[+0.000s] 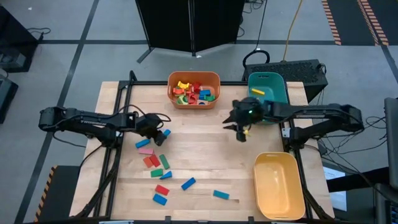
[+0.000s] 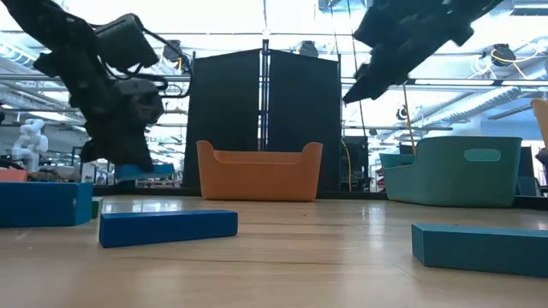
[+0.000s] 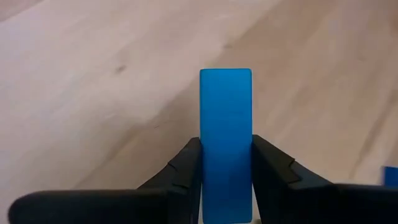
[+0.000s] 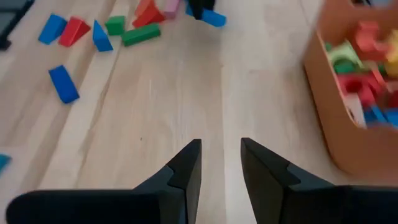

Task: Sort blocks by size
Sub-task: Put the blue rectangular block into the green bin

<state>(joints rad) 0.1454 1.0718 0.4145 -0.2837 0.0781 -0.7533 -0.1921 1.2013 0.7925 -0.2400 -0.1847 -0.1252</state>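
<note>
While the left pincer clamps a blue block, the right pincer hangs empty.

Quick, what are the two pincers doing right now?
Left pincer: shut on a blue block, lifted above the table.
Right pincer: open, holding nothing, above bare wood near the orange bin.

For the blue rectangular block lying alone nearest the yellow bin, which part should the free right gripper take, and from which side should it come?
Probably from straight above, closing across the two long sides of the blue rectangular block at its middle. It lies flat on the bare wooden table, turned slightly, with nothing beside it, so its narrow width would fit between the fingers. The right gripper, open and empty, would likely need to turn to match that angle.
</note>
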